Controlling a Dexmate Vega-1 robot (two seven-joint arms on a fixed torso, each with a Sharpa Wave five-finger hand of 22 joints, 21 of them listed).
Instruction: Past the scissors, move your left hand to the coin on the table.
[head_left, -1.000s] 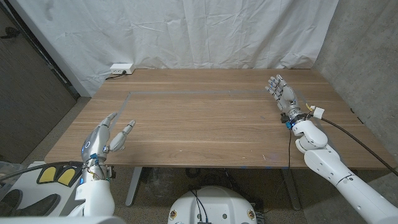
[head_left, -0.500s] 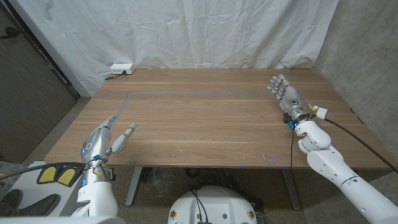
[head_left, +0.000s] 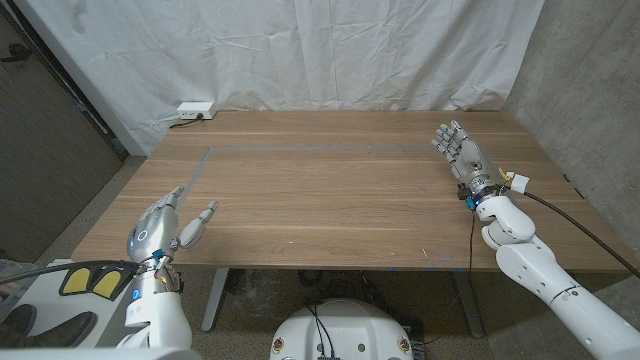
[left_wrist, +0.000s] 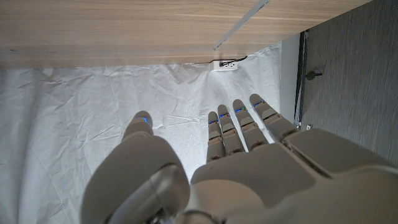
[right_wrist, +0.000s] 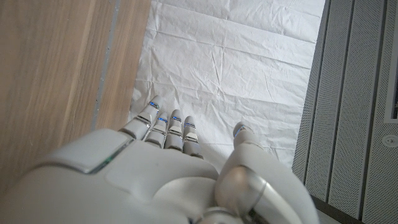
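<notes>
Drawing back slightly toward my table's (head_left: 330, 200) near-left corner, left hand (head_left: 165, 224) stays open and empty; right hand (head_left: 462, 155) likewise open, holding nothing.

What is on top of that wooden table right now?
On the wooden table I see a grey tape line and a white power strip at its far left corner. The left hand and right hand are over its side edges. No scissors or coin are visible.

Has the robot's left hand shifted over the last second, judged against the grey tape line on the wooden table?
Yes, slightly: the left hand has drawn back toward the table's near-left corner, away from the grey tape line.
</notes>
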